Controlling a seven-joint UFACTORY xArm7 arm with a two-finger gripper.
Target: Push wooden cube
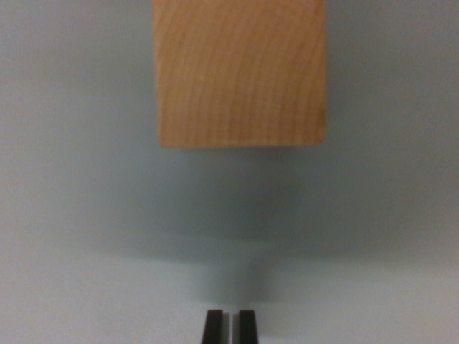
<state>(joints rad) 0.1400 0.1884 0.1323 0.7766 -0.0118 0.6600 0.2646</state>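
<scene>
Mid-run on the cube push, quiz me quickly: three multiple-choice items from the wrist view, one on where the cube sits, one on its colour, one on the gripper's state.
1. Where is the wooden cube in the wrist view?
A. At the top centre, cut by the upper edge
B. At the bottom left corner
C. Between the fingertips

2. What colour is the cube?
A. Dark blue
B. Light tan with visible grain
C. Bright red

3. How does the gripper stand?
A. Wide open around the cube
B. Shut on the cube
C. Fingers nearly together, holding nothing, apart from the cube

Answers:
1. A, since the cube fills the upper middle and runs off the top edge.
2. B, since its face is pale wood with curved grain lines.
3. C, since the two dark fingertips sit close at the bottom edge with only a thin slit between them, and bare pale surface separates them from the cube.
</scene>
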